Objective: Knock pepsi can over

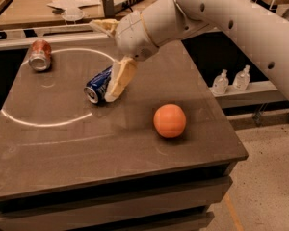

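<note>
The pepsi can, dark blue with a silver end, lies on its side on the dark table, its end facing front-left. My gripper hangs over it and is open. One cream finger is above the can, hiding its right side. The other finger points away to the back left. The arm comes in from the upper right.
A reddish-orange can lies on its side at the table's back left. An orange ball sits right of centre. Two small clear bottles stand on a ledge past the table's right edge. A cluttered bench is behind.
</note>
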Robot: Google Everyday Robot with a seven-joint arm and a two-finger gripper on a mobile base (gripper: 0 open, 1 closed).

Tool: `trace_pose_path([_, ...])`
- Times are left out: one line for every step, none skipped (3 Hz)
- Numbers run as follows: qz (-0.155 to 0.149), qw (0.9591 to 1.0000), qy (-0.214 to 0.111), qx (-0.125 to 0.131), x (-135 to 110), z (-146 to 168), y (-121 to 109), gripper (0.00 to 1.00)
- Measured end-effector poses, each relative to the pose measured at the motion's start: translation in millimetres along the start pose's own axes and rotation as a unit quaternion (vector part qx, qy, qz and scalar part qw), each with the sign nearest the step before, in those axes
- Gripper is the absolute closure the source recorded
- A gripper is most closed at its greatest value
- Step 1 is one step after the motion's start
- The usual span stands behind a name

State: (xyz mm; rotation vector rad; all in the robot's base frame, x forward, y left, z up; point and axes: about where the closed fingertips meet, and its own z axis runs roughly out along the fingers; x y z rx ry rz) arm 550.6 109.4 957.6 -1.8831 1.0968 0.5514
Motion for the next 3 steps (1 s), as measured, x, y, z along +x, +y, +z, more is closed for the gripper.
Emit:
trace_pose_path([0.022,0.9968,-0.057,0.052,-54.0,2.0,31.5,0.00])
trace_pose_path([0.056,0.9913,-0.091,0.077,-67.3,11.3,49.2,0.00])
trace_pose_path([0.057,0.9912,-0.091,0.077,-67.8,11.4,49.3,0.00])
